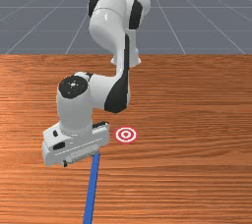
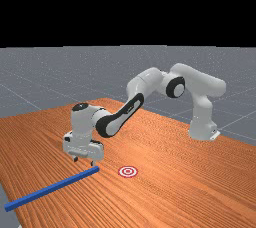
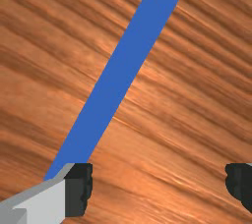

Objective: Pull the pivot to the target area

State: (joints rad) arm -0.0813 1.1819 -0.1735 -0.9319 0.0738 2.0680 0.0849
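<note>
A long blue bar (image 1: 92, 188) lies on the table, one end beside the hand and the rest running to the front view's bottom edge. The gripper (image 2: 84, 162) hangs near that end of the blue bar (image 2: 52, 188), its fingertips appearing a little above the table. In the wrist view the gripper (image 3: 160, 187) is open, fingers wide apart with nothing held; the blue bar (image 3: 120, 70) passes out of sight behind one finger. The red-and-white target (image 1: 126, 134) is flat on the table, to the front view's right of the bar's end.
The wooden table (image 1: 197, 169) stretches around the bar and target. The arm's base stands at the far view's right, beyond the target (image 2: 128, 171). In the far view the bar's other end reaches the table's edge at the lower left.
</note>
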